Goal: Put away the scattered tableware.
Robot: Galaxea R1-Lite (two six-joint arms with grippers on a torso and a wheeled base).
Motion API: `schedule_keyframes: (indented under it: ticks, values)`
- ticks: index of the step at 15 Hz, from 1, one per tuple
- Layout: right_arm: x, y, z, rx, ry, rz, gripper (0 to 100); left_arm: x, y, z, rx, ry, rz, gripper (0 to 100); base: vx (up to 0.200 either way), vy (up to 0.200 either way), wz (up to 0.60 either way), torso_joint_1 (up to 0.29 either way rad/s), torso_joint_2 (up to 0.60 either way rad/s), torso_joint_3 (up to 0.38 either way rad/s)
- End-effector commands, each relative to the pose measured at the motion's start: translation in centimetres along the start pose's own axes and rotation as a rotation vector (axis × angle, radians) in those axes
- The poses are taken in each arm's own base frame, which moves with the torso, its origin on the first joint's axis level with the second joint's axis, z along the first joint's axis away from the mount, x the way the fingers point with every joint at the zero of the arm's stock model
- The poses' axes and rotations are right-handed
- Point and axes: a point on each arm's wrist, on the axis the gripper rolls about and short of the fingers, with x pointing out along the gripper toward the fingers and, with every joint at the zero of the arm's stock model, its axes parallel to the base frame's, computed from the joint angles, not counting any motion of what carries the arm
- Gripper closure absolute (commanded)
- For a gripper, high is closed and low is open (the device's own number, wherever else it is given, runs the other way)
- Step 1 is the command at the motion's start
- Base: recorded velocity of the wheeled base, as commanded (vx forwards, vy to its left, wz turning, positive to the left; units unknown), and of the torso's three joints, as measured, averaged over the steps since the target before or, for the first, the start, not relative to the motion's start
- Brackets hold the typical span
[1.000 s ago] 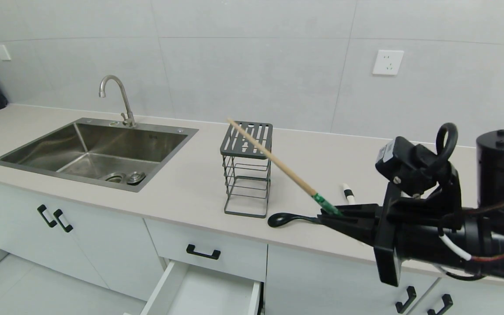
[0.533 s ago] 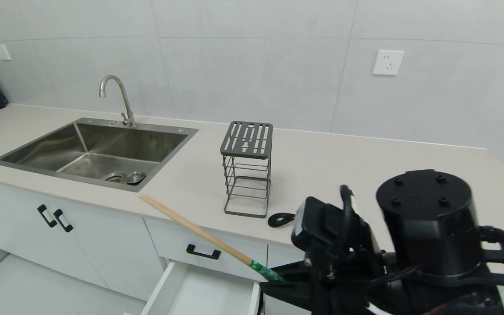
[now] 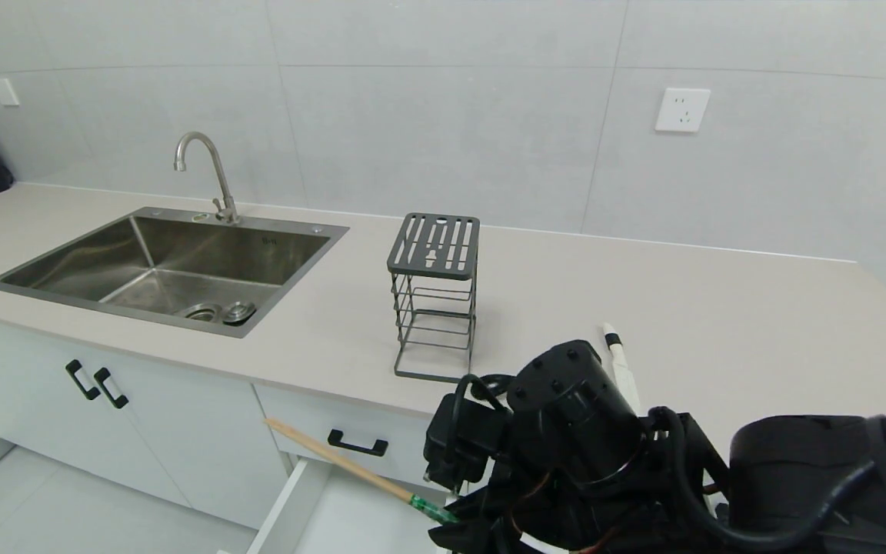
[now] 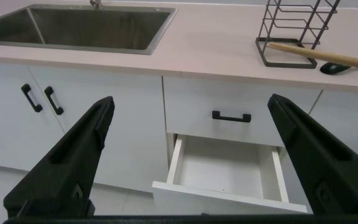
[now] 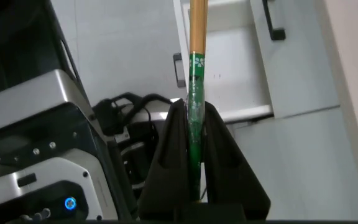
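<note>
My right gripper (image 3: 454, 527) (image 5: 194, 118) is shut on the green end of a wooden chopstick (image 3: 339, 464) (image 5: 197, 25). The stick points left, in front of the cabinets, above the open white drawer (image 3: 351, 515) (image 5: 229, 59). From the left wrist view the chopstick (image 4: 316, 55) crosses in front of the rack's foot. A black spoon (image 3: 491, 380) (image 4: 335, 67) lies at the counter's front edge, partly hidden by the right arm. A white utensil (image 3: 618, 355) lies on the counter to its right. My left gripper (image 4: 191, 106) hangs open and holds nothing, facing the drawer (image 4: 225, 168).
A dark wire rack (image 3: 434, 296) stands mid-counter. A steel sink (image 3: 170, 265) with a faucet (image 3: 208, 173) sits at the left. Cabinet doors with black handles (image 3: 97, 382) flank the drawer. The drawer front above it carries a black handle (image 3: 357, 443).
The right arm swung down from beside the rack to in front of the counter edge, carrying the chopstick to above the open drawer.
</note>
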Motion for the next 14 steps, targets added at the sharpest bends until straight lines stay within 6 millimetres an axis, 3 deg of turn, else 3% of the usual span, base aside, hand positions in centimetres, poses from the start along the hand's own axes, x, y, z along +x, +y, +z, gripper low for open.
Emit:
schedule_keyframes:
  ticks: [1, 4, 10, 14]
  values:
    - [1.2, -0.8, -0.3, 0.016, 0.028, -0.009, 100, 0.0, 0.0, 0.0, 0.0, 0.001, 0.0, 0, 0.0, 0.0, 0.0, 0.0, 0.0, 0.0]
    - [2.2, -0.6, -0.9, -0.038, 0.064, 0.001, 100, 0.0, 0.0, 0.0, 0.0, 0.001, 0.0, 0, 0.0, 0.0, 0.0, 0.0, 0.0, 0.0]
    - [3.9, -0.5, -0.2, -0.055, 0.063, 0.011, 100, 0.0, 0.0, 0.0, 0.0, 0.001, 0.0, 0, 0.0, 0.0, 0.0, 0.0, 0.0, 0.0]
    - [5.1, -0.5, 0.6, -0.062, 0.051, 0.014, 100, 0.0, 0.0, 0.0, 0.0, 0.001, 0.0, 0, 0.0, 0.0, 0.0, -0.183, 0.4, 0.201]
